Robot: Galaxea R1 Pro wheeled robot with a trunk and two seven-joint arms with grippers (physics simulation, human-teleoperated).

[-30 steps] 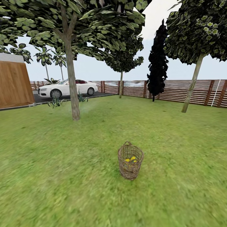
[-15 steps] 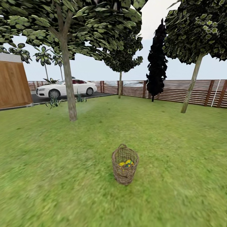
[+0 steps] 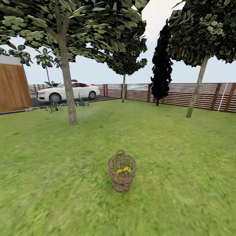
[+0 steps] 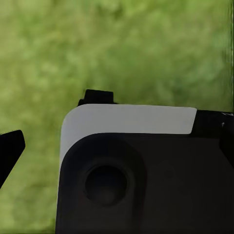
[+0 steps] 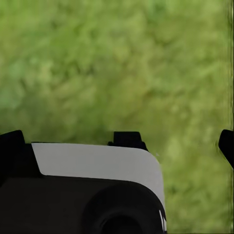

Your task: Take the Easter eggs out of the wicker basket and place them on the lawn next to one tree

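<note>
Your head view takes in the lawn [image 3: 177, 154], a wide mottled green stretch running back to a slatted brown fence [image 3: 183, 93]. The nearest thick-trunked tree [image 3: 68, 95] stands upright on the grass at left, well apart from the basket. A 2nd leafy tree [image 3: 196, 88] leans slightly at right near the fence, with a narrow dark cypress-like tree [image 3: 160, 72] between the 2. A white car [image 3: 67, 91] sits on pavement beyond the left tree, and a brown wooden wall [image 3: 13, 88] closes the far left edge.

The wicker basket [image 3: 122, 175] stands upright on the grass in the lower middle of your view, handle arched at its far rim. Inside it you see the Easter eggs [image 3: 124, 170] as a yellow cluster with blue marks; the count is too small to tell.

Both wrist views look down on blurred grass past a dark and white housing. Left gripper: dark finger tips show at the edges, opening cannot be told, nothing seen in it. Right gripper: same, cannot tell.
</note>
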